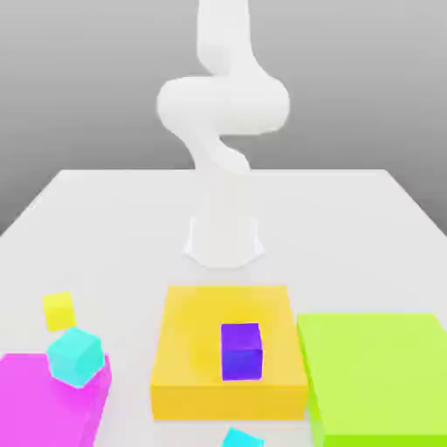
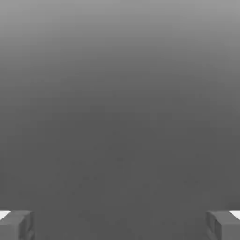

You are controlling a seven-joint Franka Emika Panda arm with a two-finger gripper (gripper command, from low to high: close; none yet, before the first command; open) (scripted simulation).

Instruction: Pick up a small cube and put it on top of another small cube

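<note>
Arm: a white robot arm [image 1: 223, 131] stood at the back of the white counter [image 1: 113, 227], bent up high above its round base.
Pincer: the pincer [image 2: 120, 225] was wide open in the hand view, its two gray fingertips [image 2: 16, 225] far apart, with nothing between them. It held nothing.
Purple cube: a small purple cube [image 1: 241, 351] sat on top of the big yellow block [image 1: 188, 349], near that block's front edge.
Yellow cube: a small yellow cube [image 1: 58, 311] sat on the counter at the exterior view's left, just behind the pink block.
Light blue cube: a small light blue cube [image 1: 76, 356] rested tilted on the back edge of the big pink block [image 1: 44, 406].
Second light blue cube: another light blue cube [image 1: 242, 437] showed at the front edge of the exterior view, in front of the yellow block.
Green block: a big green block [image 1: 380, 375] lay at the exterior view's right, just beside the yellow block.
Small cubes: all were apart from each other; none sat on another.
</note>
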